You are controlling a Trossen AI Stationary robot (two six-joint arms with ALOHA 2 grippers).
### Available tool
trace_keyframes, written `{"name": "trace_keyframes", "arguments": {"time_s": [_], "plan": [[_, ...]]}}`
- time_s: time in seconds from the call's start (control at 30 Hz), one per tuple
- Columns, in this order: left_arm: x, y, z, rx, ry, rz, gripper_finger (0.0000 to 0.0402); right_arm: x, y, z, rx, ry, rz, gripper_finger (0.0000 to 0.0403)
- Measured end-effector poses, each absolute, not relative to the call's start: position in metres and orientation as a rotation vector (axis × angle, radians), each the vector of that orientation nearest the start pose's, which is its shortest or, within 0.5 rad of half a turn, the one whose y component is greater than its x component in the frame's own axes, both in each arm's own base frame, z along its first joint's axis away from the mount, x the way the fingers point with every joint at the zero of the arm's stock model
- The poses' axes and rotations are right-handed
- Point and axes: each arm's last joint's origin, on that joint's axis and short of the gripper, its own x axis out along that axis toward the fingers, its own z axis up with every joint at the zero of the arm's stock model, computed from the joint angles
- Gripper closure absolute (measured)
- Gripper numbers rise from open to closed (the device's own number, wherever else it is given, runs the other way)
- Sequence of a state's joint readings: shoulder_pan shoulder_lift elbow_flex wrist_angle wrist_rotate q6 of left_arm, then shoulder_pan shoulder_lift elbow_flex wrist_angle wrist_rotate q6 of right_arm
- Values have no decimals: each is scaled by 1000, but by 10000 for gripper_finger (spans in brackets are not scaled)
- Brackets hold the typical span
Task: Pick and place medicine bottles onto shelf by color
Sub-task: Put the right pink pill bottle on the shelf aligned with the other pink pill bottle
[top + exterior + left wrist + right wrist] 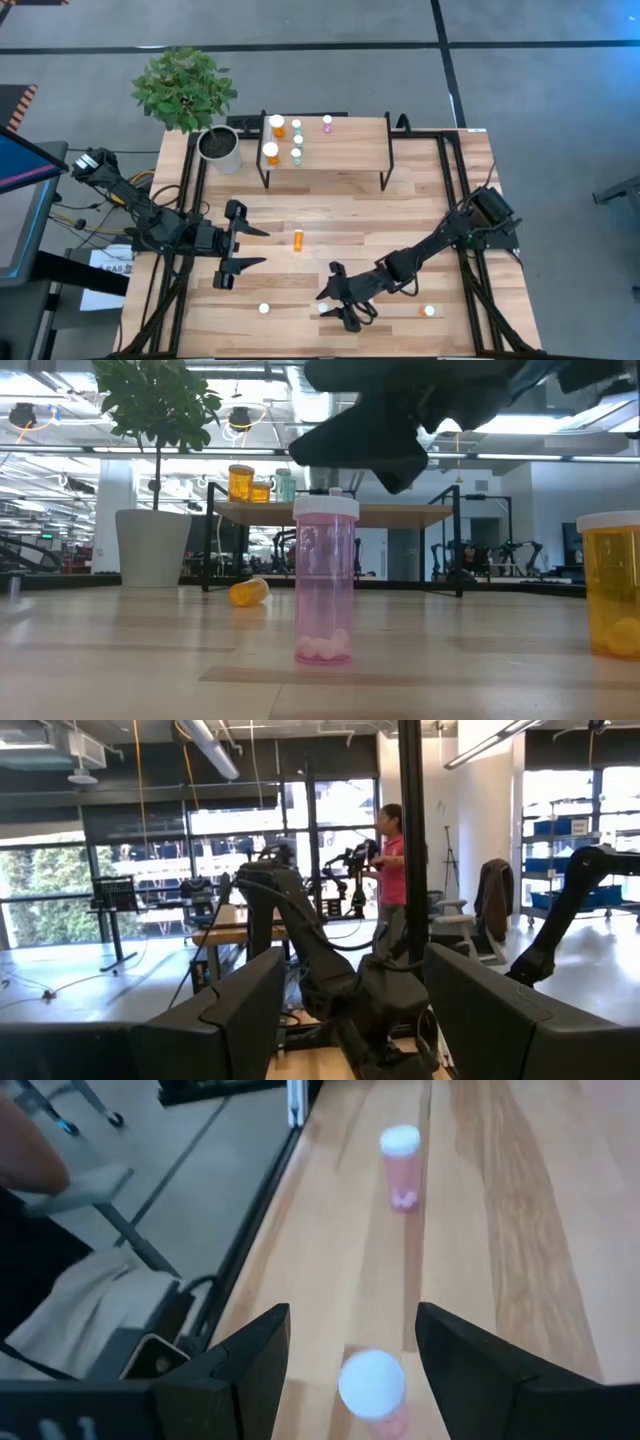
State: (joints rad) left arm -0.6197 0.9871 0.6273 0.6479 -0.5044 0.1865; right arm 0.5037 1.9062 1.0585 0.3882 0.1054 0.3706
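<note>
A pink medicine bottle [372, 1383] with a white cap stands upright on the table near its front edge [325, 580]. My right gripper [352, 1350] is open, with one finger on either side of the cap and a gap on both sides; it slants down from the right [333, 308]. A second pink bottle [401, 1165] stands farther left. An orange bottle [298, 240] lies on its side mid-table, and another [429, 311] stands at the front right. The shelf [350, 150] holds orange, teal and pink bottles. My left gripper [248, 250] hangs open above the table's left side.
A potted plant [220, 148] stands at the far left beside the shelf. Black frame rails [455, 190] run along both sides of the table. Bare wood lies between the shelf and the front bottles. A person [390, 860] stands in the room beyond.
</note>
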Motion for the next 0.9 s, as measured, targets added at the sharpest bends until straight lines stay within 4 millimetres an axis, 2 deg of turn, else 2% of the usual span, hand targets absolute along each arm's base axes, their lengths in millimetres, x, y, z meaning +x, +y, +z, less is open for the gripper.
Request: {"name": "trace_keyframes", "arguments": {"time_s": [0.27,0.4,0.73,0.9], "plan": [[183,-113,320,25,-252,-91,173,350,190,163,230,558,274,163],[183,-113,320,21,-250,-92,173,349,191,148,229,614,259,163],[183,-113,319,6,-239,-95,173,351,195,141,217,618,251,164],[183,-113,319,2,-239,-96,173,352,195,133,205,636,247,178]]}}
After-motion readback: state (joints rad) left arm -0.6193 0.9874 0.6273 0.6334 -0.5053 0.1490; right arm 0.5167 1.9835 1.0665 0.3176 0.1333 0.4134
